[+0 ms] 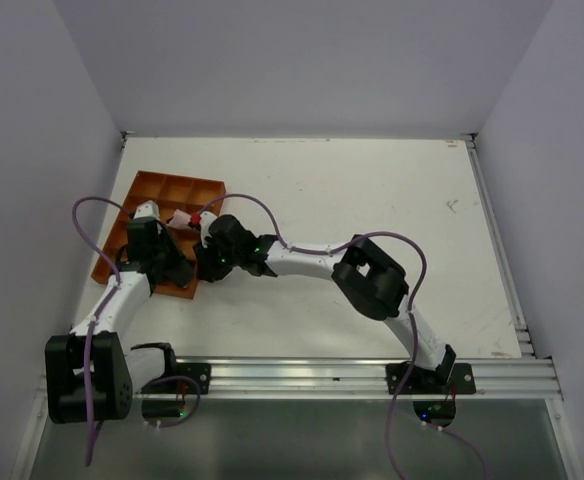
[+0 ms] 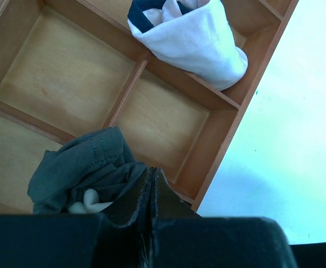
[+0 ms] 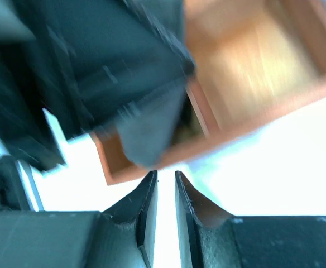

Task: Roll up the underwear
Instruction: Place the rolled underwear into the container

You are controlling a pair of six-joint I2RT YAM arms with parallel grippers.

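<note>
While the left gripper (image 2: 152, 177) is sitting fully closed over the tray (image 2: 236, 125), its tips are resting against the underwear (image 2: 79, 167). The garment is lying bunched in one of the cells just beside an empty one, and whether a fold is caught between the fingers cannot be told. The right gripper (image 3: 166, 180) is hovering just outside the tray's corner, its jaws standing a narrow slit apart and holding nothing. Trouble looks likeliest from the bundle itself: it is looking loose rather than tightly wound, so a snagged fold could be dragging it open if the left arm lifts away. The two grippers are also crowding the same corner, risking a knock between them, and the right fingers could be catching the thin wall and shoving the tray across the table (image 2: 297, 139). The underwear is showing as soft, dark grey-green cloth, crumpled, with a stitched hem line and a pale patch peeking from beneath. The tray is appearing rigid and orange-brown, with slim dividers and smooth, flat floors. A white rolled cloth (image 2: 202, 39) with a dark band is sitting neatly in a farther cell, and the table is reading pale and smooth.
</note>
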